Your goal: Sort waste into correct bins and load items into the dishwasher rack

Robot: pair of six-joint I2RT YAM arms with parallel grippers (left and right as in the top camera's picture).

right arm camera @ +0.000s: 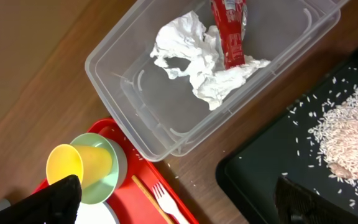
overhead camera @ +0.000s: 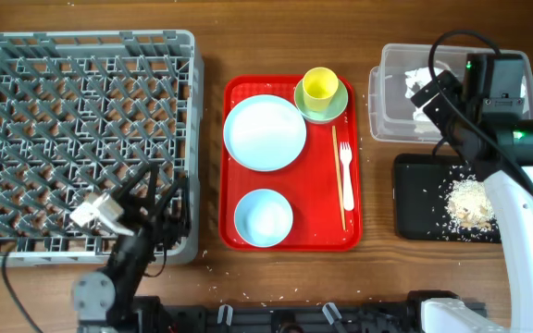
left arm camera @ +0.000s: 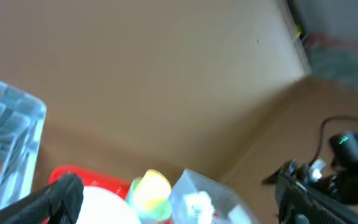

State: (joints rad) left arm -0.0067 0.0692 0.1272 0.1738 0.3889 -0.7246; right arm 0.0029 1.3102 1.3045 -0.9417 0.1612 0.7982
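Note:
The grey dishwasher rack (overhead camera: pixel 72 139) fills the left. On the red serving tray (overhead camera: pixel 290 236) lie a pale plate (overhead camera: pixel 265 132), a pale blue bowl (overhead camera: pixel 264 218), a yellow cup (overhead camera: pixel 320 86) inside a light green bowl (overhead camera: pixel 339 106), a white fork (overhead camera: pixel 346 171) and chopsticks (overhead camera: pixel 339 176). The clear tub (right arm camera: pixel 142 93) holds white tissue (right arm camera: pixel 197 56) and a red wrapper (right arm camera: pixel 230 31). The black tray (overhead camera: pixel 424 203) holds beige food scraps (overhead camera: pixel 470 202). My right gripper (right arm camera: pixel 173 202) is open and empty above the tub's near corner. My left gripper (overhead camera: pixel 146 199) is open and empty, raised over the rack's front right corner.
Loose rice grains lie scattered on the wooden table near the black tray and along the front edge. The left wrist view looks across the table at the cup (left arm camera: pixel 149 193), the clear tub (left arm camera: pixel 197 202) and the right arm (left arm camera: pixel 328 180).

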